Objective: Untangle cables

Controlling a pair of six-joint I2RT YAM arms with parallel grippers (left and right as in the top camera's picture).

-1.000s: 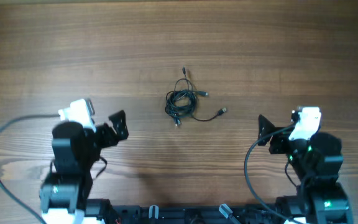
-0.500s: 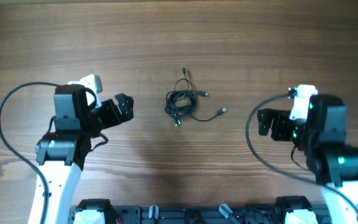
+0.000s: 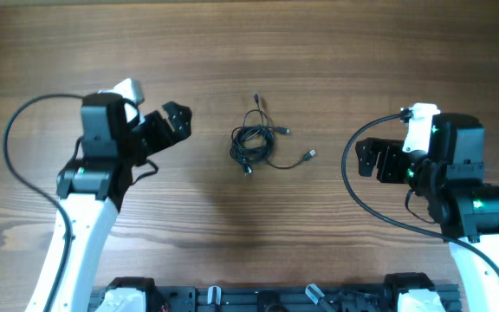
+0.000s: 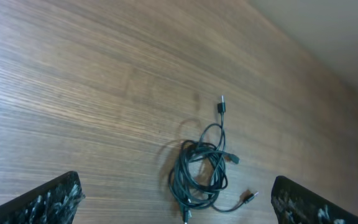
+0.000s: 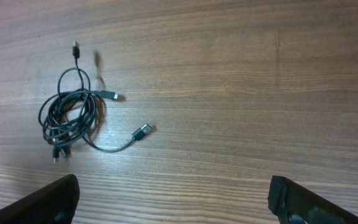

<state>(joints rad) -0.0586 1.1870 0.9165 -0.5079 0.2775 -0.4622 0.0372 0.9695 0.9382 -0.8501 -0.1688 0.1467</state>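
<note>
The cables (image 3: 253,144) lie in one small tangled black bundle at the middle of the wooden table, with plug ends sticking out up, right and down. The bundle also shows in the left wrist view (image 4: 199,173) and in the right wrist view (image 5: 70,117). A silver-tipped plug (image 5: 143,130) trails off to the right of the bundle. My left gripper (image 3: 173,123) is open and empty, left of the bundle and apart from it. My right gripper (image 3: 367,159) is open and empty, well to the right of the bundle.
The wooden table (image 3: 388,61) stretches bare round the bundle. Thick black arm cables (image 3: 11,147) (image 3: 353,186) loop beside the left arm and the right arm. The arm bases stand along the front edge (image 3: 267,299).
Both arms have reached a little further forward. The left gripper has moved up and right toward the bundle. The cables have not moved.
</note>
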